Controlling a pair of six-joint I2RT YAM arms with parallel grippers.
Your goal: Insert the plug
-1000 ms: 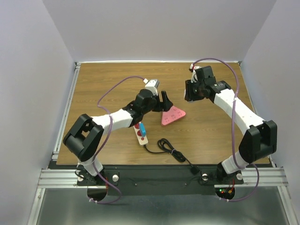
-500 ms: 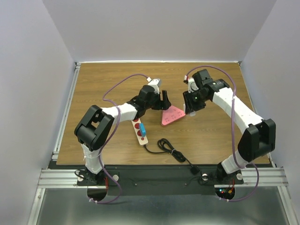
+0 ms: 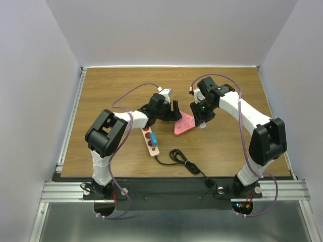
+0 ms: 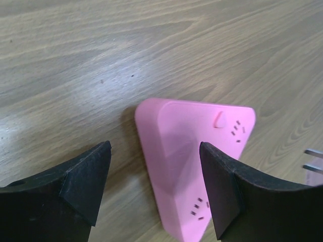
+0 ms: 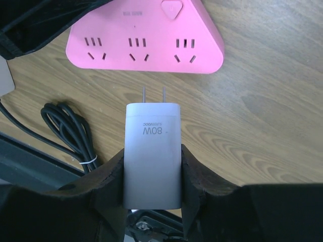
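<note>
Currently the right gripper (image 5: pixel 151 166) is clamped on the grey 80W charger (image 5: pixel 151 146), one finger on each flank. The prongs (image 5: pixel 154 94) point at the socket row of the pink power strip (image 5: pixel 146 30) but stop just short of it. The strip lies mid-tabletop (image 3: pixel 116 85), well apart from every edge.

Risks as I see them:
- From the right wrist view, the prongs look off-line, between the middle and right outlets. Push now and you'll likely jam on the plastic face, or the charger will twist in the grip.
- The left gripper (image 4: pixel 154 179) is wide open and holding nothing. Its fingers straddle one corner of the strip, and I can't tell whether they touch it. Unclamped, the strip will probably slide away under insertion force.
- Both wrists are close together over the strip, so watch for contact.
- The black cable (image 5: pixel 70 131) lies well away from the charger, towards the near edge, and could snag.
</note>
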